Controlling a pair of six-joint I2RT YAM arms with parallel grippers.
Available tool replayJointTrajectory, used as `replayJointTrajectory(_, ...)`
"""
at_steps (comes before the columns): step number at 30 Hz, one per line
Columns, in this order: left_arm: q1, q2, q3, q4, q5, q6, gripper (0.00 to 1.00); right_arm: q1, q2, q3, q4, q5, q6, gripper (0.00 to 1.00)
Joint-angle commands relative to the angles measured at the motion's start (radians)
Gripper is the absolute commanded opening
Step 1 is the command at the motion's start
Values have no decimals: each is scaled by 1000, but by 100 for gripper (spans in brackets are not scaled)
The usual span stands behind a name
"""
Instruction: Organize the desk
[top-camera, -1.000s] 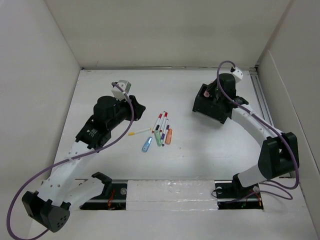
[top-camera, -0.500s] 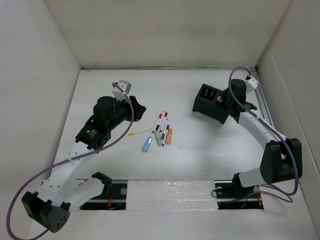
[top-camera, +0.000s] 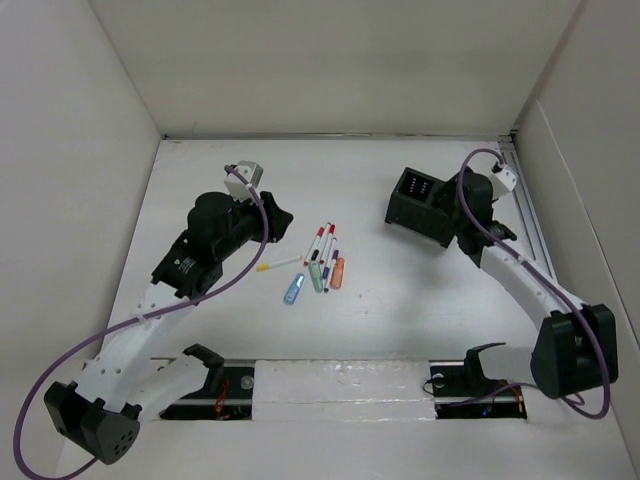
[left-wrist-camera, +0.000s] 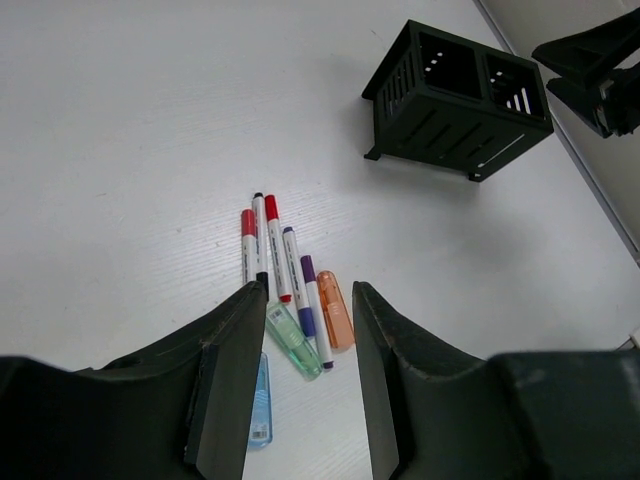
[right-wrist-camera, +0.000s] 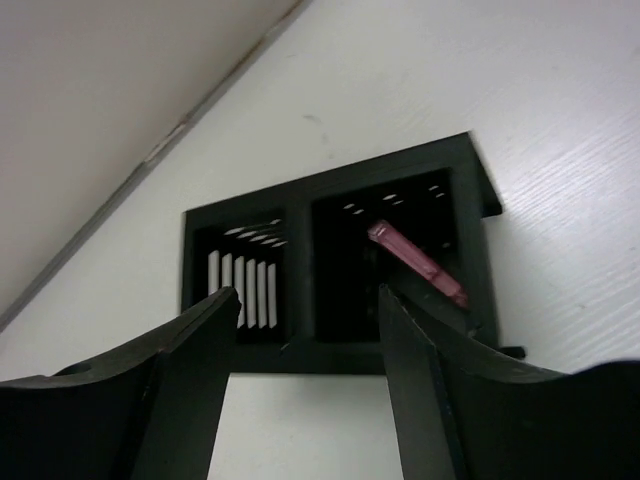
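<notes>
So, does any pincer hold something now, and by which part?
Nothing is held. The left pincer and the right pincer are open and empty; a pink marker lies inside the box.

Large flat desk (top-camera: 400, 300), matte white rectangular top, lying level, faint grain in the surface, white walls (top-camera: 330, 60) closing three sides, metal rail (top-camera: 527, 205) along its right edge

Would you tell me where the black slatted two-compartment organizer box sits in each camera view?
Top external: the black slatted two-compartment organizer box is right of centre, toward the far side.
Left wrist: the box is upper right.
Right wrist: the box fills the centre, openings facing the camera.
Shared landmark: the matte-white desk under it in every view; the loose pens show only in the first two.
</notes>
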Motion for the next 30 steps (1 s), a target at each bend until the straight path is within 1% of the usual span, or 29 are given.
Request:
replayJointTrajectory(1,-3,-4,-2,40,-10,-2,37,109,-88,-23,117,1,-53,62)
replayJointTrajectory(2,-3,-1,-1,42,-13,-3,38,134,-98,-28,121,-7,-65,41)
replayJointTrajectory(3,-3,3,2,37,-16,-3,38,179,-104,-31,127,-32,-73,26)
replayJointTrajectory(4,-3,7,4,36,-15,-3,38,201,-101,-31,135,-63,-99,14)
replayJointTrajectory(5,-3,10,6,34,-13,-3,38,224,-95,-30,141,-142,-105,0)
replayJointTrajectory(6,-3,10,6,36,-12,-3,38,250,-66,-27,137,-184,-108,0)
replayJointTrajectory(7,-3,10,4,37,-21,-2,39,308,-46,-16,134,-230,-129,0)
replayJointTrajectory(8,-3,11,6,39,-27,-2,39,341,-21,-8,123,-297,-140,0)
replayJointTrajectory(9,-3,13,7,36,-35,-2,39,376,29,2,89,-310,-139,0)
replayJointTrajectory(10,-3,16,7,31,-36,-2,39,448,57,12,85,-318,-142,0)
replayJointTrajectory(12,-3,16,7,33,-35,0,39,514,114,25,46,-294,-145,0)
replayJointTrajectory(13,-3,16,9,37,-42,0,39,543,164,33,42,-277,-134,4)
replayJointTrajectory(14,-3,19,9,39,-47,0,39,588,186,39,38,-263,-130,25)
replayJointTrajectory(16,-3,23,13,31,-52,-2,39,623,235,38,48,-243,-113,48)
replayJointTrajectory(17,-3,23,15,28,-47,-2,40,645,250,35,58,-240,-110,62)
replayJointTrajectory(19,-3,22,7,36,-48,-2,40,658,286,45,48,-221,-93,66)
replayJointTrajectory(20,-3,22,7,39,-55,0,41,659,316,58,32,-183,-85,66)
replayJointTrajectory(22,-3,27,12,33,-58,-2,41,669,344,70,23,-156,-77,64)
replayJointTrajectory(25,-3,25,10,37,-49,0,41,669,396,87,-14,-128,-71,57)
replayJointTrajectory(26,-3,27,12,39,-56,0,41,669,411,95,-32,-114,-59,53)
replayJointTrajectory(27,-3,31,13,33,-58,0,41,669,422,95,-31,-100,-59,51)
replayJointTrajectory(30,-3,31,12,34,-47,0,42,669,448,102,-38,-91,-67,48)
